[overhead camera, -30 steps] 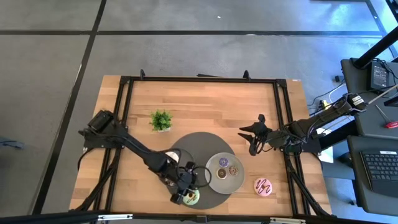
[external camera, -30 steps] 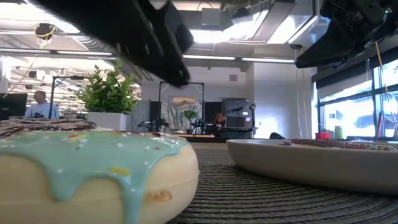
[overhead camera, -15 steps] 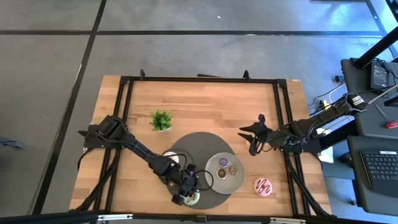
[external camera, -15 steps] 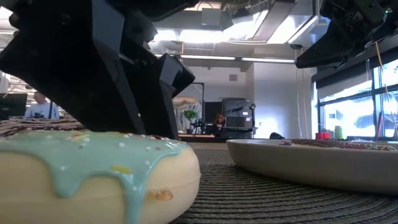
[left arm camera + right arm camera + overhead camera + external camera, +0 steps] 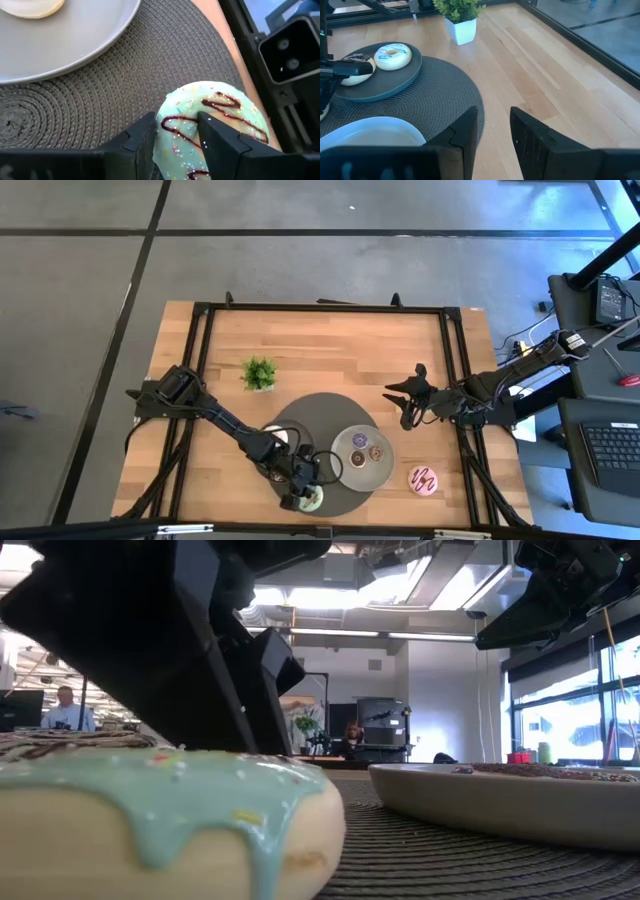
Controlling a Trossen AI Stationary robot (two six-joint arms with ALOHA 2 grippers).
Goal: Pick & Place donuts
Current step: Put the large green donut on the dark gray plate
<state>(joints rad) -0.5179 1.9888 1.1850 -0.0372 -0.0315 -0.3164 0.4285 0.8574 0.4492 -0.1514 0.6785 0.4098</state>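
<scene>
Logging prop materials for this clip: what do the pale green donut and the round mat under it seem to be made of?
Pale green donut: probably moulded plastic or foam, with glossy icing drips, dark drizzle and sprinkles. Round mat: seemingly woven cord, matte grey, coiled in concentric ribs.
</scene>
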